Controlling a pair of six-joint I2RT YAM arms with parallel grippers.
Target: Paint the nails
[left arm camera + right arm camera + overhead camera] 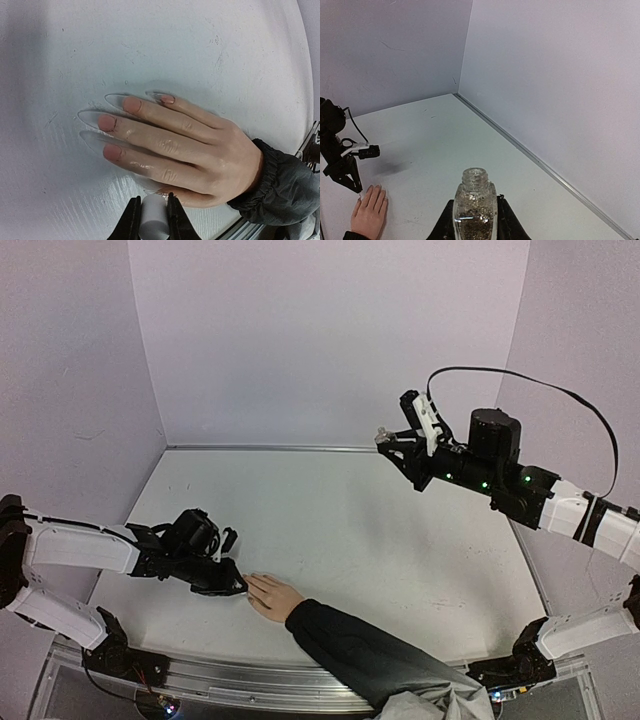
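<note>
A light-skinned hand [272, 596] with a dark sleeve [360, 652] lies flat on the white table, palm down. In the left wrist view the hand [190, 147] shows long clear pointed nails [116, 100] on pink fingertips. My left gripper [152, 212] is shut on a white cylindrical cap [151, 222], whose far end is right at the thumb's nail [159, 192]. Any brush is hidden. My right gripper [475, 225] is shut on a small clear glass bottle [475, 207] of glitter polish, open-necked and upright, held high at the back right [385, 439].
Lilac walls close the table at the back and both sides. A metal rail [300, 678] runs along the near edge. The person's arm enters from the bottom right. A black cable [540, 385] loops above the right arm.
</note>
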